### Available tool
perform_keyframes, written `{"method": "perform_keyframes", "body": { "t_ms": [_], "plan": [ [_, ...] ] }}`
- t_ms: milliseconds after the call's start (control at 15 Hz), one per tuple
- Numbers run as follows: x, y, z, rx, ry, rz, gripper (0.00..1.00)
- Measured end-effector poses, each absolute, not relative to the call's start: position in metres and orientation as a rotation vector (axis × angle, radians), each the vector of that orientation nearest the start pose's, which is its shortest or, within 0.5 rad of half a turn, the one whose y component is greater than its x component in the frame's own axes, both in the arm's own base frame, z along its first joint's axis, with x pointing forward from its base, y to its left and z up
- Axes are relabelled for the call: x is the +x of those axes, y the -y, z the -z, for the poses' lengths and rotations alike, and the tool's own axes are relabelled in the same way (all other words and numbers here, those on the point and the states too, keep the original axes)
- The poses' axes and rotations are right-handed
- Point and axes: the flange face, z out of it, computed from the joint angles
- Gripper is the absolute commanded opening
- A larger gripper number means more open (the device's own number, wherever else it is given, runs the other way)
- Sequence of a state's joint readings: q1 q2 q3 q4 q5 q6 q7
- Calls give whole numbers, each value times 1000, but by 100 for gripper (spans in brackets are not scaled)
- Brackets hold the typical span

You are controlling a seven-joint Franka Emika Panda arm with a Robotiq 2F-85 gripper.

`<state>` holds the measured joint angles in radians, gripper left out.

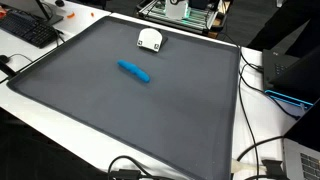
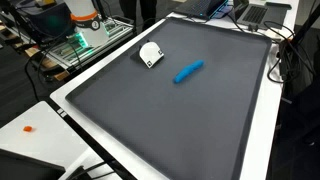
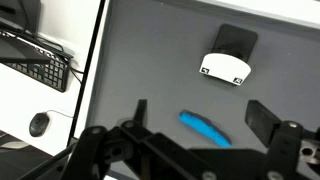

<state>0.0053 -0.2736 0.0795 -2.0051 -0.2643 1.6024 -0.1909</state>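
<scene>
Over the grey mat (image 1: 100,115) on the desk (image 3: 65,105), jaws hang spread wide, gripping nothing. Wrist view shows the blue stick (image 3: 203,128) lying flat right below, framed btwn the two fingers, touching neither. Both exterior views put the stick approx mid-mat, slanted. White gadget (image 3: 226,67) w/ a black back sits farther up the mat, well apart from the stick. Off the mat: keyboard (image 3: 35,60) & mouse (image 3: 38,124) on the desk's white edge
</scene>
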Motion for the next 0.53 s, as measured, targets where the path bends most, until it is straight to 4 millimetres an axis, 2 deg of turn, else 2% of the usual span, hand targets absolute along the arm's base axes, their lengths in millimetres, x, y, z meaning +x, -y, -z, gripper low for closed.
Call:
{"method": "perform_keyframes", "body": {
  "t_ms": [333,533],
  "plan": [
    [461,-16,-565,-3370,480,-248,100],
    [457,-20,-543,-3356,247,-288,100]
  ]
}}
